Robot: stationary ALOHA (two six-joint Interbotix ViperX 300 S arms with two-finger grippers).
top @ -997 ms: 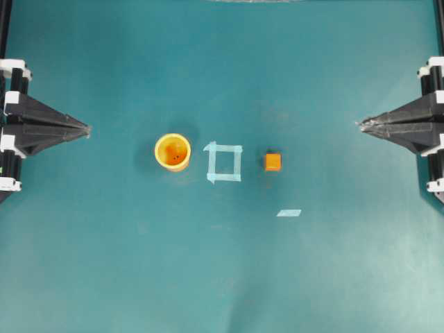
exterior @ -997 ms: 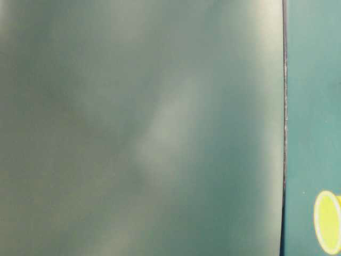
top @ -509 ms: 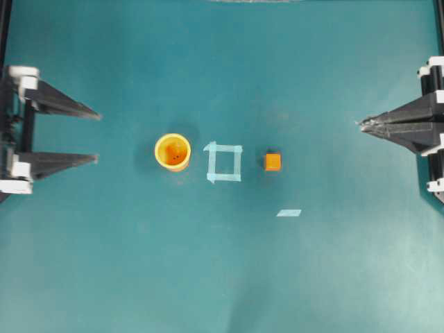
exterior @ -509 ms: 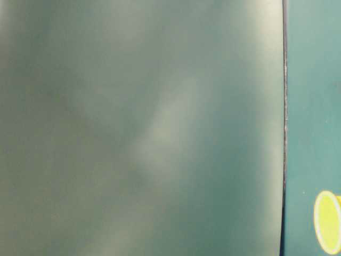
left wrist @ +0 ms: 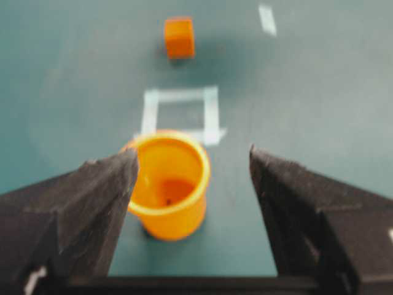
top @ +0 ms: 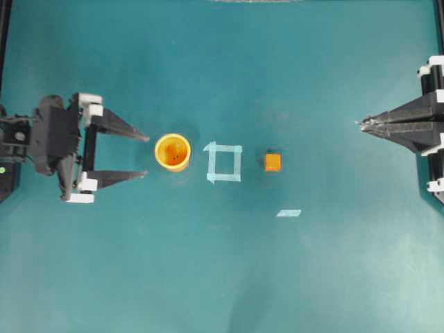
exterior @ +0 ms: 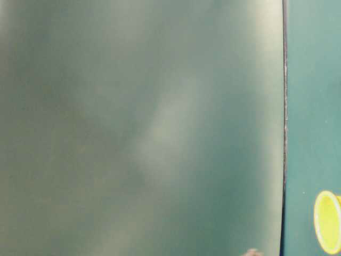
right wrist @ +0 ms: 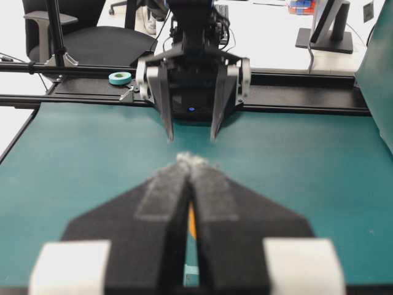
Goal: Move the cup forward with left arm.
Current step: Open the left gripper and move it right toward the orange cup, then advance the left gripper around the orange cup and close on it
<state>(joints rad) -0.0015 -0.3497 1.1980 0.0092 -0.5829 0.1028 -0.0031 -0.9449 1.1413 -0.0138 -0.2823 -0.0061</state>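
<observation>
On the teal table surface (top: 222, 277), left of centre in the overhead view, stands the cup (top: 173, 151), upright and open side up. It is a small round plastic cup, yellow-orange on rim and wall, with a darker orange floor that carries a small dark speck; the left wrist view shows the wall tapering slightly toward the base (left wrist: 167, 184). The cup sits just to the left of a square outlined in pale tape (top: 224, 162), apart from it, and the small orange cube (top: 272, 161) lies beyond the square on the far side, well apart from the cup. A loose strip of pale tape (top: 288, 213) lies below and right of the cube. The left gripper (top: 144, 156) has its two pointed black fingers spread wide, tips just short of the cup and not touching it; nothing is between them. From the left wrist camera, the cup appears between the finger tips but offset toward the left-hand finger (left wrist: 92, 203). The right gripper (top: 361, 125) rests at the right edge with its fingers pressed together, holding nothing. The table-level view is mostly a blurred grey-green surface, with most of the cup's yellow mouth (exterior: 327, 221) visible at its lower right.
</observation>
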